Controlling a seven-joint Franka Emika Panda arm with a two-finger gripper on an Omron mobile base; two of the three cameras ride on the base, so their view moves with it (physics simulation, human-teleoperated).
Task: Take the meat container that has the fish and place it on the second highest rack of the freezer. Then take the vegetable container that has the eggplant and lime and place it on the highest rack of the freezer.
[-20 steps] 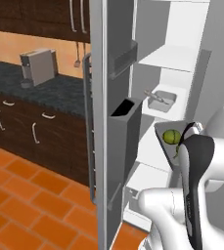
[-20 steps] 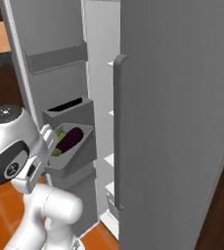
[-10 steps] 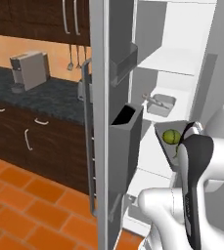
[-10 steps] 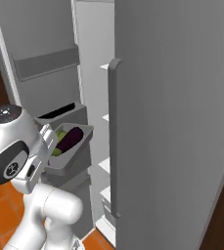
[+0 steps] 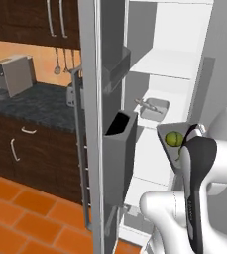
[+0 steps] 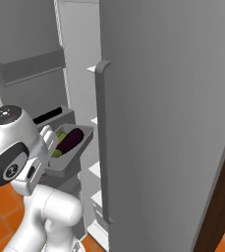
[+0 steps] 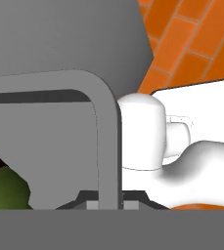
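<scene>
The robot's fingers (image 7: pixel 105 204) pinch the rim of a grey vegetable container (image 6: pixel 75 153), holding it aloft in front of the open freezer (image 5: pixel 184 74). The dark purple eggplant (image 6: pixel 71 139) and the yellow-green lime (image 5: pixel 172 138) lie inside the container. On a white freezer shelf (image 5: pixel 157 119) beyond, another grey container (image 5: pixel 153 106) sits.
</scene>
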